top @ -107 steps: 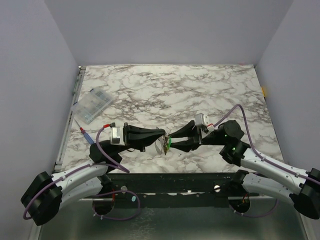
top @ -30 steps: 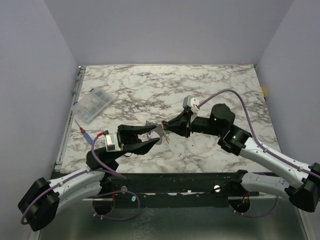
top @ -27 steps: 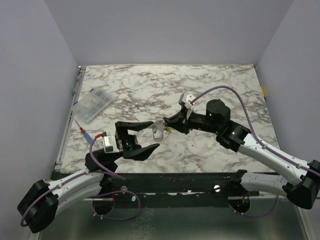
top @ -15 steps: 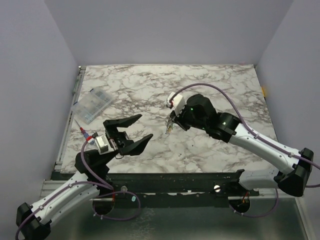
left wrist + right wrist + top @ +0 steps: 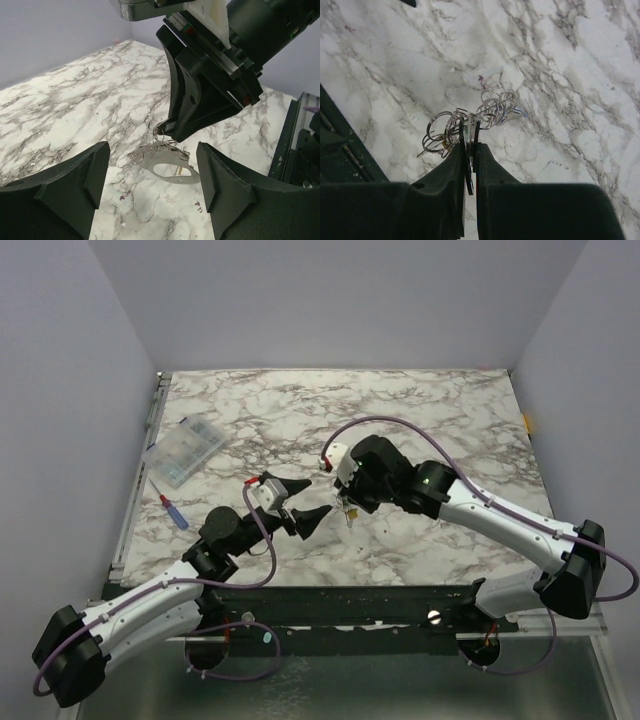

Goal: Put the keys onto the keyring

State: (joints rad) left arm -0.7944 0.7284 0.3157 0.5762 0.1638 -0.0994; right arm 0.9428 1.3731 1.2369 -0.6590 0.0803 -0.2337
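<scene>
My right gripper (image 5: 349, 512) points down over the middle of the marble table and is shut on a bunch of keys (image 5: 469, 131), clamped edge-on between its fingers (image 5: 487, 165). Several silvery wire loops of the keyring (image 5: 492, 107) fan out above the fingertips, with a blue bit (image 5: 518, 113) and a yellow bit (image 5: 441, 145) among them. In the left wrist view a flat silvery tag with an oval hole (image 5: 165, 163) hangs under the loops (image 5: 159, 146), well above the table. My left gripper (image 5: 304, 502) stands open just left of the bunch, holding nothing; its fingers (image 5: 80, 175) flank the tag without touching.
A clear compartment box (image 5: 186, 451) lies at the far left of the table. A small red and blue tool (image 5: 172, 510) lies near the left edge. The dark rail (image 5: 400, 595) runs along the table's near edge. Grey walls close in three sides.
The left gripper opened, let go of the bunch and swung back in facing it. The right arm turned downward and carried the bunch toward the table.
</scene>
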